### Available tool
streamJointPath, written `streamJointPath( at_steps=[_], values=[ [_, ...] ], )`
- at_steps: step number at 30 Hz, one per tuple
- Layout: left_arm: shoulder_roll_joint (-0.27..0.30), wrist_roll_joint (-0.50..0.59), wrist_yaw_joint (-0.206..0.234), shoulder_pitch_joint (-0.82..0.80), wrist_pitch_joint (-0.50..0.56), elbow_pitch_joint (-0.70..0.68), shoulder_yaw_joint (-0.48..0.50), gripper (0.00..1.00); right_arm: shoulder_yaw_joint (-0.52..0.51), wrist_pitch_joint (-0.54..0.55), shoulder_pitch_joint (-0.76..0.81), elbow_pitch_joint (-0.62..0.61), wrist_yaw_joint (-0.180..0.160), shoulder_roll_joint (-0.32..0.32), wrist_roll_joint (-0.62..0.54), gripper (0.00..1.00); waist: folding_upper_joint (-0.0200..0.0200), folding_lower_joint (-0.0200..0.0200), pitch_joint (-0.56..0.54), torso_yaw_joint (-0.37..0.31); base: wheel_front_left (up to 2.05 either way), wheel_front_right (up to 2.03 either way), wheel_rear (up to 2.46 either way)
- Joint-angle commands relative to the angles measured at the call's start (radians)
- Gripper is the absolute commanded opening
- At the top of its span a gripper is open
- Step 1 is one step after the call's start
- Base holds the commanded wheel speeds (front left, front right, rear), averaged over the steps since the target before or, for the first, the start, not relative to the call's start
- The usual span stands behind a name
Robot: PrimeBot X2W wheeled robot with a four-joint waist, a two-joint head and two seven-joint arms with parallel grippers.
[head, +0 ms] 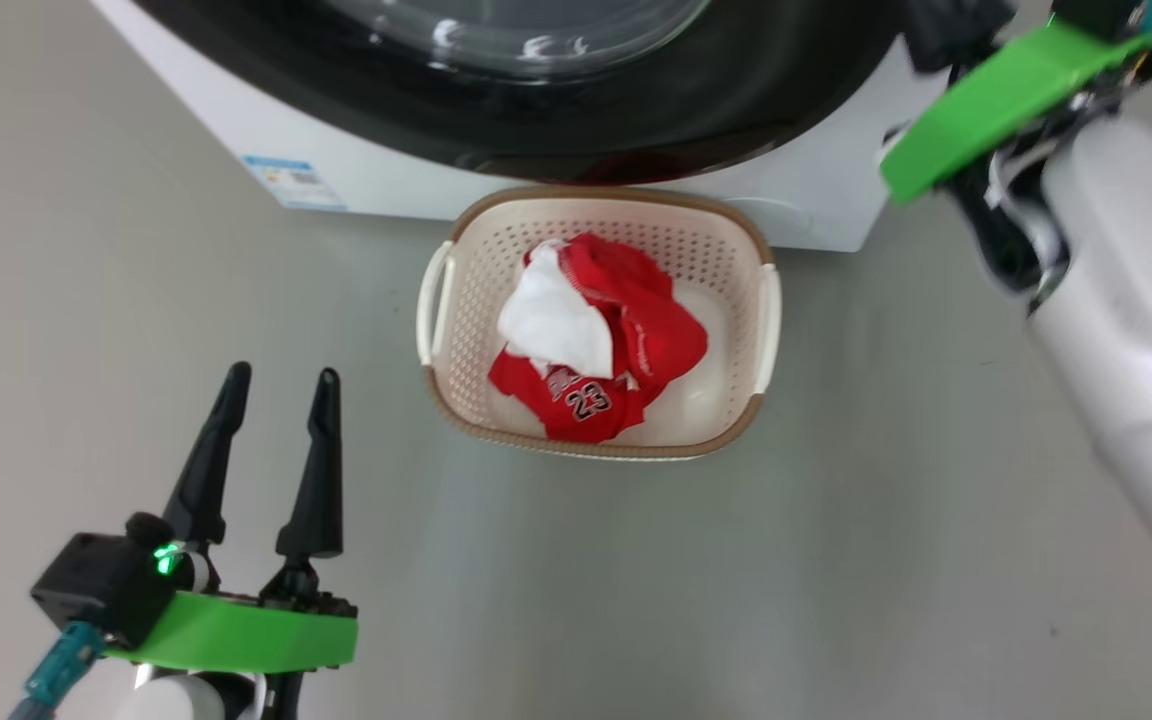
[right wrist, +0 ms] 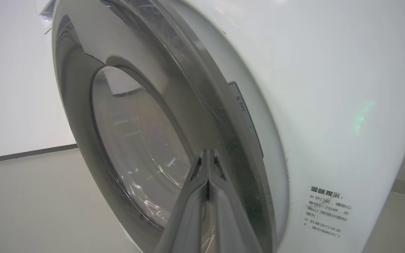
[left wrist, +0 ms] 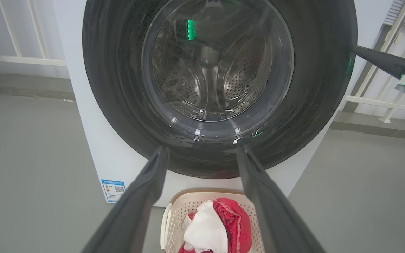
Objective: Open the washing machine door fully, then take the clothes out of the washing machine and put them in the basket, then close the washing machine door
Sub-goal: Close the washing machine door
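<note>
Red and white clothes (head: 596, 345) are lying in the basket (head: 736, 235), just beside the washing machine (head: 236, 120). We are holding the left gripper (head: 282, 373) open, the right gripper (right wrist: 207, 153) closed at the rim of the washing machine door (left wrist: 118, 88).

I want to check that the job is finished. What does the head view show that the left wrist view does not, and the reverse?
Head view: the whole basket and the number 23. Left wrist view: the steel drum behind the glass, looking empty. Both: the washing machine door, looking shut, the clothes in the basket, the blue label, the open left gripper.
</note>
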Motion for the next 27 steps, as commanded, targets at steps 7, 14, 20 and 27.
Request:
streamJointPath(
  at_steps=[7, 14, 20, 27],
  values=[
    [0.048, -0.064, -0.005, 0.013, -0.008, -0.014, 0.051, 1.00, -0.098, -0.006, 0.227, -0.147, -0.003, 0.051, -0.057, 1.00, 0.0000, 0.0000, -0.108, -0.129, 0.00, 0.00, 0.00],
    [0.053, -0.054, -0.005, 0.044, -0.008, -0.012, 0.087, 1.00, -0.176, -0.006, 0.380, -0.260, -0.003, 0.060, -0.120, 1.00, 0.0000, 0.0000, -0.174, -0.193, 0.00, 0.00, 0.00],
    [0.062, -0.036, -0.005, 0.097, -0.008, 0.003, 0.112, 1.00, -0.229, -0.006, 0.531, -0.335, -0.003, 0.062, -0.164, 1.00, 0.0000, 0.0000, -0.237, -0.250, 0.00, 0.00, 0.00],
    [0.074, -0.011, -0.005, 0.147, -0.008, 0.010, 0.135, 1.00, -0.300, -0.006, 0.672, -0.403, -0.003, 0.066, -0.195, 1.00, 0.0000, 0.0000, -0.288, -0.302, 0.00, 0.00, 0.00]
  ],
)
